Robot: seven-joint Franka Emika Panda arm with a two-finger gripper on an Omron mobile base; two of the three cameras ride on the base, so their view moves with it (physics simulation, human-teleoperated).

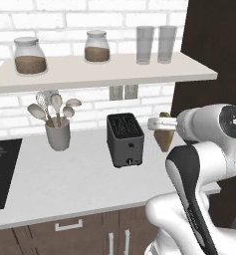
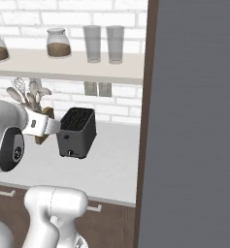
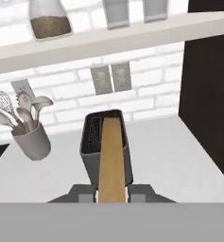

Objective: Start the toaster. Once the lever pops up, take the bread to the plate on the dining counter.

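The white arm's two-finger gripper [image 3: 112, 196] has its jaws drawn narrow on the upper part of a flat golden-brown slice of bread [image 3: 112, 160], held edge-on and clear of the slots, a hold that would suit carrying it off to a plate. Just beyond, the small boxy dark grey toaster [image 1: 125, 139] sits on the pale kitchen worktop [image 1: 64, 184] with both slots apparently empty. Farther left stands a grey cup of utensils [image 1: 58, 133]. Behind rise the white brick wall [image 1: 89, 107] and a shelf [image 1: 104, 72] bearing jars and glasses. The slice seems ready for transfer.
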